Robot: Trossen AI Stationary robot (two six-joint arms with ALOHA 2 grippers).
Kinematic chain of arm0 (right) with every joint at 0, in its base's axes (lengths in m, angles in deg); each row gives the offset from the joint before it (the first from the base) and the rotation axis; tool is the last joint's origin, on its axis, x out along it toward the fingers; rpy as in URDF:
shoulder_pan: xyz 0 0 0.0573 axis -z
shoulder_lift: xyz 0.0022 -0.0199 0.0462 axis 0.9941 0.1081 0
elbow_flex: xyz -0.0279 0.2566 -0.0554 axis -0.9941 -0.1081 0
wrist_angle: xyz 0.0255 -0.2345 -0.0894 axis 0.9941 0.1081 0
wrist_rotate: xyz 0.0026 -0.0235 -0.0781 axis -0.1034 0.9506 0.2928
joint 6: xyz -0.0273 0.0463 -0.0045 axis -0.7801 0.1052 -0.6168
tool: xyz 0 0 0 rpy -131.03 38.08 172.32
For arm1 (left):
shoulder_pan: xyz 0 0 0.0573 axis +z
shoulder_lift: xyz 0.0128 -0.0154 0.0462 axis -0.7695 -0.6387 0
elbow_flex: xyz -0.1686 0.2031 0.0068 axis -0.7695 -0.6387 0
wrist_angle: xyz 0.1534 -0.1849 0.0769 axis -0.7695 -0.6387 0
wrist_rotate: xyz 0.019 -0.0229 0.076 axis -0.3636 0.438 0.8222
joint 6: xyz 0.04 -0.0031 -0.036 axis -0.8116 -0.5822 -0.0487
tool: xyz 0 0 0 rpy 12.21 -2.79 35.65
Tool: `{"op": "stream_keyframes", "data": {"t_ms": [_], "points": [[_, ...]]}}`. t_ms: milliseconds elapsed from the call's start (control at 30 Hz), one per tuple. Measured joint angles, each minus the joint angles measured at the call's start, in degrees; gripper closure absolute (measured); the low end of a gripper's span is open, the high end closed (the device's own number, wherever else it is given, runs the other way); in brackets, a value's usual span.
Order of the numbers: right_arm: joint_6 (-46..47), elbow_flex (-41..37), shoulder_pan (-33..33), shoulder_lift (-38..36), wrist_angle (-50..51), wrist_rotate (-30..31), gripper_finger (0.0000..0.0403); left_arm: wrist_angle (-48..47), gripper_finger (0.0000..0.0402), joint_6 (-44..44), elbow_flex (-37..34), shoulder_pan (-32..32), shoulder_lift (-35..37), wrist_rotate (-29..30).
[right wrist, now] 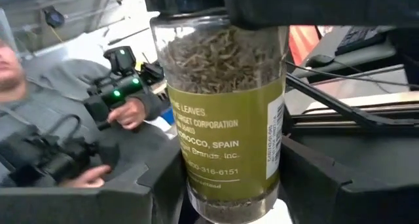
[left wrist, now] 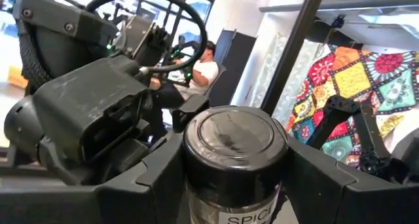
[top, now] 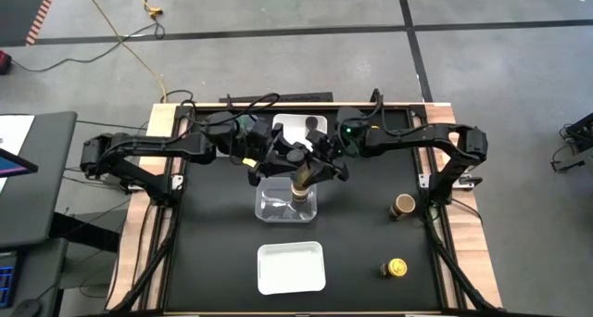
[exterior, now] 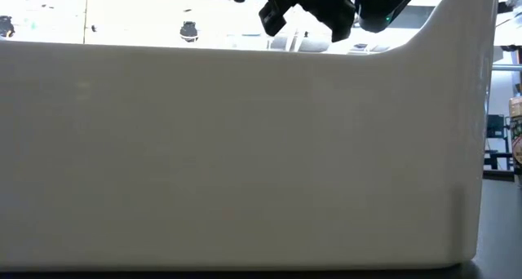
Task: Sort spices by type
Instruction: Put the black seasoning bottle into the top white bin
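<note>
One spice jar (top: 301, 187) with a dark grey lid (left wrist: 234, 133) and a green label (right wrist: 226, 139) hangs tilted in the air over a clear tray (top: 271, 208) at mid-table. Both grippers are shut on it: my left gripper (left wrist: 236, 185) comes from the table's left and my right gripper (right wrist: 229, 185) from the right. A tan-lidded jar (top: 403, 206) and a yellow-lidded jar (top: 396, 268) stand on the mat at the right. The low view shows only the grippers' dark bodies (exterior: 314, 6) above a white tray wall. My left gripper pinches the jar's upper body (left wrist: 196, 191) just under the lid, one finger (left wrist: 157, 178) on each side. The fingers come about level and lie across the jar. The lid stands out above them. My right gripper pinches the jar's lower body (right wrist: 196, 185) near its base between its two fingers (right wrist: 308, 185). They reach in level and lie across the jar. The jar's top is hidden behind my left gripper. The jar hangs clear of the tray.
A white tray (top: 290, 266) lies near the front edge, and its wall (exterior: 245, 148) fills the low view. Another white tray (top: 295, 129) sits at the far edge under the arms. A seated person (right wrist: 39, 112) holds controllers beyond the table.
</note>
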Motion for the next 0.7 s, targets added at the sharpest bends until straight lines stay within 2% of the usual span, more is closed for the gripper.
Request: {"op": "stream_keyframes", "data": {"t_ms": [100,500,700], "points": [[-3.18,0.00,-0.04,0.03,-0.04,0.40,0.0152,-0.73,0.0187,0.36,0.00,-0.02,0.00,0.70],[-3.67,-0.01,0.37,0.06,0.10,0.07,0.0147,-1.15,0.0187,1.43,0.00,-0.07,0.00,0.80],[-3.11,-0.02,1.78,0.06,0.04,-0.36,0.0116,-1.14,0.0187,1.41,0.00,-0.09,0.00,0.80]]}}
